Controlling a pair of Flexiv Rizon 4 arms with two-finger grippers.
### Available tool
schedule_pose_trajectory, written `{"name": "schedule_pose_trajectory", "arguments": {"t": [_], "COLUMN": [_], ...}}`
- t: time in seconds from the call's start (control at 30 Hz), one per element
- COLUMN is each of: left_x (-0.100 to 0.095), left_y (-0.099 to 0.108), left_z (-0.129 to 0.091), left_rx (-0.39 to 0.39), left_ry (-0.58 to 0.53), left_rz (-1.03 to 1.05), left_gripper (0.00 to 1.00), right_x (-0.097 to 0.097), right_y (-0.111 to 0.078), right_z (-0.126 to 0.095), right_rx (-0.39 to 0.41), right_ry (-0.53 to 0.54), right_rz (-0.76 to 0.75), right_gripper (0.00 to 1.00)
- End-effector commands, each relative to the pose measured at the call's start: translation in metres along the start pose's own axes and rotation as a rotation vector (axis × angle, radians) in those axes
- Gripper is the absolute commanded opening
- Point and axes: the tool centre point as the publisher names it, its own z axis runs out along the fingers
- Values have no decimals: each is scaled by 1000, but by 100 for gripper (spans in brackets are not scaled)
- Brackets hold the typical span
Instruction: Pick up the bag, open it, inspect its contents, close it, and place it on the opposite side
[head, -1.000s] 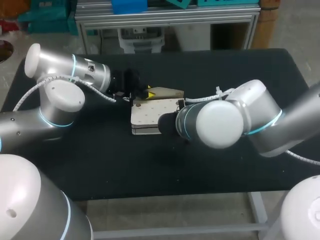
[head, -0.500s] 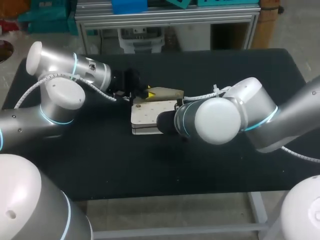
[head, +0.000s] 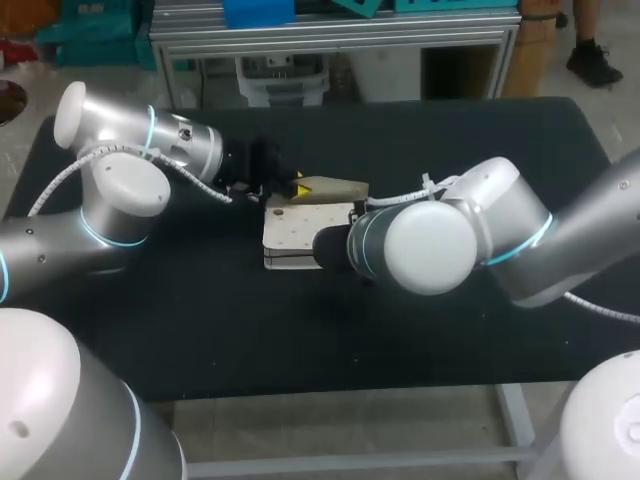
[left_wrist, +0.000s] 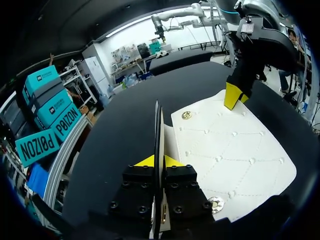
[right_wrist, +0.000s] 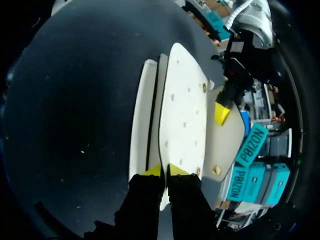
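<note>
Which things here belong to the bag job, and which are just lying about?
Job:
- white bag
- its flap, pinched by the left gripper
- right gripper, shut on the bag's edge

Not the job:
- black table, which merely bears the bag

We can read no text, number, label or sign on the white bag, on the black table, or on our left arm and right arm. The round metal snap on the bag is too small for us to tell whether it bears any mark.
</note>
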Motion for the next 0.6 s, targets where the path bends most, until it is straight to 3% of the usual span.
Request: {"name": "schedule_pose_trajectory", "arguments": {"t": [0.03, 0.33, 0.5, 0.53, 0.6], "left_x": [20, 48, 53, 52, 49], "left_y": [0, -3, -5, -6, -9], "left_z": [0, 7, 7, 5, 0], "left_rx": [27, 6, -5, -2, 15], "left_ry": [-50, -101, -111, -110, -124], "left_rz": [54, 205, 228, 226, 217], "left_gripper": [0, 0, 0, 5, 27], "right_x": [4, 4, 4, 4, 4], "right_y": [-2, -2, -2, -2, -2], "right_z": [4, 4, 4, 4, 4], "right_rx": [-6, -6, -6, -6, -6], "right_ry": [-197, -197, -197, -197, -197], "right_rz": [20, 20, 20, 20, 20], "right_gripper": [0, 0, 0, 0, 0]}}
